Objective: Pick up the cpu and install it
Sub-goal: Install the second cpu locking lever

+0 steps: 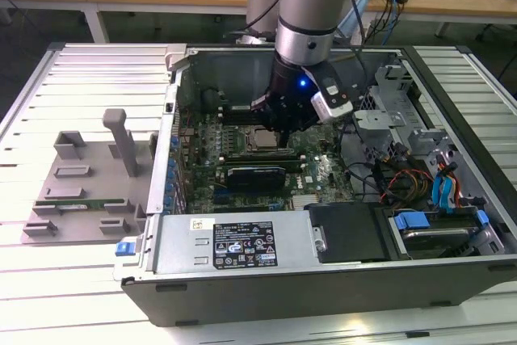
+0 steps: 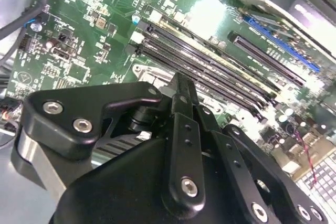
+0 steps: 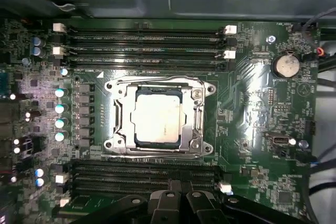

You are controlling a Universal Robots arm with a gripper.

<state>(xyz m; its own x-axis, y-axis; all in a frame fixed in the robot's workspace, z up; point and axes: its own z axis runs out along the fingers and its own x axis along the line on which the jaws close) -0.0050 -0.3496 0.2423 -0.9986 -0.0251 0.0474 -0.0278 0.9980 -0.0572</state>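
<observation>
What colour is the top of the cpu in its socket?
Shiny silver-grey, with a thin dark rim; the cpu shows best in the first wrist view.

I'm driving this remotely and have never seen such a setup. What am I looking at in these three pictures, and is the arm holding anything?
The exterior view shows a grey robot arm reaching down into an open computer case that lies on a slatted table. Its hand hangs just above the green main board. On that view's left, a grey holder sits on the table.

The other two pictures come from cameras riding on the arm's wrist. The first wrist view looks straight down at the board: the cpu, a shiny square chip, already sits in its metal socket frame, between rows of long black slots. The second wrist view looks past the hand's black links. It isn't holding anything.
</observation>
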